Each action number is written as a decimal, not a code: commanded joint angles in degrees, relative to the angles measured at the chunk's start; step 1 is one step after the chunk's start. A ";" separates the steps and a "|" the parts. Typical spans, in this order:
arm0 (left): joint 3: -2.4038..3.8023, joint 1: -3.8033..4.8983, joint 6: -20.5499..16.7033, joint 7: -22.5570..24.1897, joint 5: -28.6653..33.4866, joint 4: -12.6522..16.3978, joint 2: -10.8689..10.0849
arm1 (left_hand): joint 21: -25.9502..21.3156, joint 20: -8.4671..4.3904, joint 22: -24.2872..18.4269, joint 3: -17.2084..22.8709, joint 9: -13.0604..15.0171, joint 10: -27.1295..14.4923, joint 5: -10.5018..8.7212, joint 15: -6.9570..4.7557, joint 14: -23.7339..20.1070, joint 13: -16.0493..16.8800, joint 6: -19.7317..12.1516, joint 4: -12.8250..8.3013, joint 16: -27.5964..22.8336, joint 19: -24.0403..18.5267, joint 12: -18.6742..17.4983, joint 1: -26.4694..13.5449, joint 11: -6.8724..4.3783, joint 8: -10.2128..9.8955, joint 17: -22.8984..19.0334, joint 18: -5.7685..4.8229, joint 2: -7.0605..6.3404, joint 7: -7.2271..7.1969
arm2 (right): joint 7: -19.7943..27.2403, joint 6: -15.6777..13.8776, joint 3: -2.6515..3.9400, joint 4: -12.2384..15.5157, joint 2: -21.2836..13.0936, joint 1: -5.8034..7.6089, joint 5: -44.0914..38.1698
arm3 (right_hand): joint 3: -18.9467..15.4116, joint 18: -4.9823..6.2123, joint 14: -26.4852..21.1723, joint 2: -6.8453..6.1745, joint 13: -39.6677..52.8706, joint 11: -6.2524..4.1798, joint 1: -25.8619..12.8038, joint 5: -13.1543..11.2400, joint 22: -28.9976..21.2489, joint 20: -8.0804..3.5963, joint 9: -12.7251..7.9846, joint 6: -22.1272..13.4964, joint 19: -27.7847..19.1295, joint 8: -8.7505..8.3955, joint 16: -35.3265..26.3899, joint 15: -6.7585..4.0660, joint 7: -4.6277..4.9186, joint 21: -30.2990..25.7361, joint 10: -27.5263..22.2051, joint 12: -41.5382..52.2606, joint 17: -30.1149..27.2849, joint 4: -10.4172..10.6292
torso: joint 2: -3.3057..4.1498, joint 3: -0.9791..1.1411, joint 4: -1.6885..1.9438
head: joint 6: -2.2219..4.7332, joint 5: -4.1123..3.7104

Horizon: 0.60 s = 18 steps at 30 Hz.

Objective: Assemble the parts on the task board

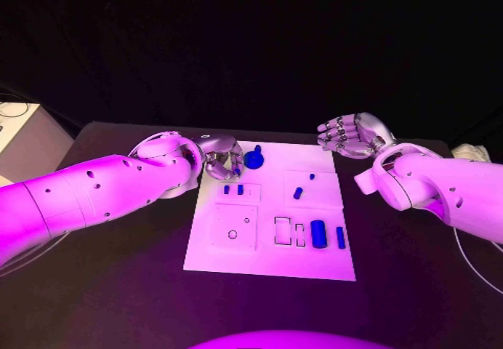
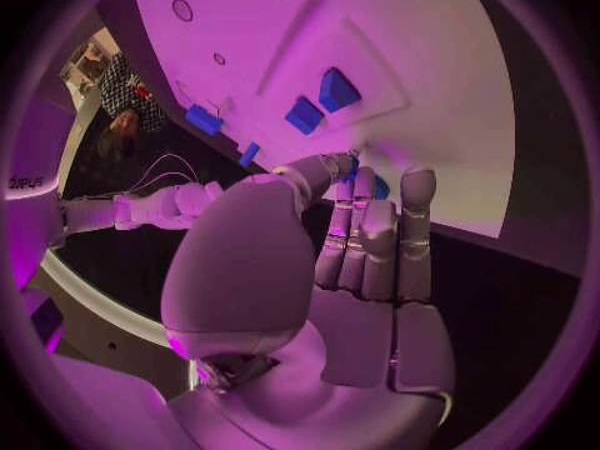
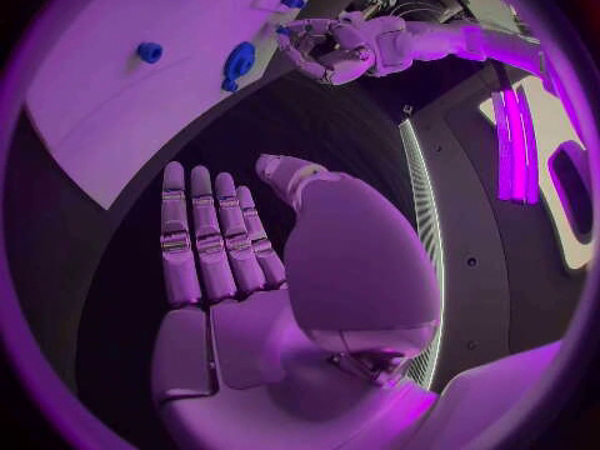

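The white task board (image 1: 210, 251) lies in the middle of the black table. My left hand (image 1: 222, 158) hovers at the board's far left corner, right beside a round blue part (image 1: 255, 157). In the left wrist view, its thumb lies across toward the fingertips (image 2: 416, 185), and a bit of blue (image 2: 379, 186) shows just behind them. I cannot tell whether it touches or holds that part. Two small blue parts (image 1: 232, 189) stand nearer on the board, a short peg (image 1: 298, 193) lies mid-board, and a thick bar (image 1: 318, 234) sits near the right edge. My right hand (image 1: 355, 135) hangs over the far right corner with fingers open but close together, holding nothing.
The board has shallow recesses on its near half: a square plate with holes (image 1: 234, 227) and narrow slots (image 1: 283, 230). A pale cabinet (image 1: 26, 138) stands off the table's far left, and a white object (image 1: 472, 151) at its far right. Bare black tabletop (image 1: 126, 291) surrounds the board.
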 commanded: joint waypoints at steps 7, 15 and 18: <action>-0.28 -0.05 2.23 -0.46 -1.05 -0.25 0.15 | 0.27 0.01 0.10 -0.16 0.07 0.49 -0.04 -0.05 0.47 0.06 0.31 -0.40 0.19 0.46 -0.34 -0.22 -0.13 -0.06 0.02 -0.31 0.02 -0.01 | 0.74 0.23 0.02 0.16 -0.08 -0.02 -0.54 | -0.06 0.37 0.31 -0.03 -0.02 0.37 -0.51 0.30 -0.04 0.05 -0.09 0.05 0.29 -0.31 -0.18 0.27 1.51 0.09 -0.08 -0.32 -0.05 -0.36 | -0.05 -0.02 0.02 | -0.18 0.06; -0.33 -0.08 2.25 -0.47 -1.29 -0.27 0.36 | 0.27 0.01 0.09 -0.22 0.11 0.70 -0.07 -0.08 0.53 0.12 0.49 -0.45 0.24 0.43 -0.32 -0.22 -0.18 -0.07 0.11 -0.30 0.05 -0.02 | 0.75 0.26 0.02 0.18 -0.04 -0.02 -0.54 | -0.06 0.36 0.29 -0.01 -0.02 0.38 -0.53 0.31 -0.15 0.06 -0.09 0.07 0.27 -0.33 -0.27 0.30 1.52 0.06 -0.06 -0.39 -0.15 -0.39 | -0.02 -0.04 0.04 | -0.17 0.07; -0.36 -0.12 2.19 -0.37 -1.30 -0.36 0.51 | 0.30 0.01 0.14 -0.23 0.12 0.73 -0.07 -0.08 0.56 0.13 0.52 -0.46 0.26 0.46 -0.32 -0.22 -0.18 -0.08 0.17 -0.32 0.05 -0.03 | 0.76 0.28 0.02 0.18 -0.03 -0.02 -0.54 | -0.06 0.35 0.28 0.00 -0.01 0.39 -0.54 0.31 -0.21 0.06 -0.10 0.08 0.26 -0.35 -0.31 0.31 1.53 0.05 -0.04 -0.43 -0.20 -0.40 | -0.02 -0.04 0.01 | -0.18 0.10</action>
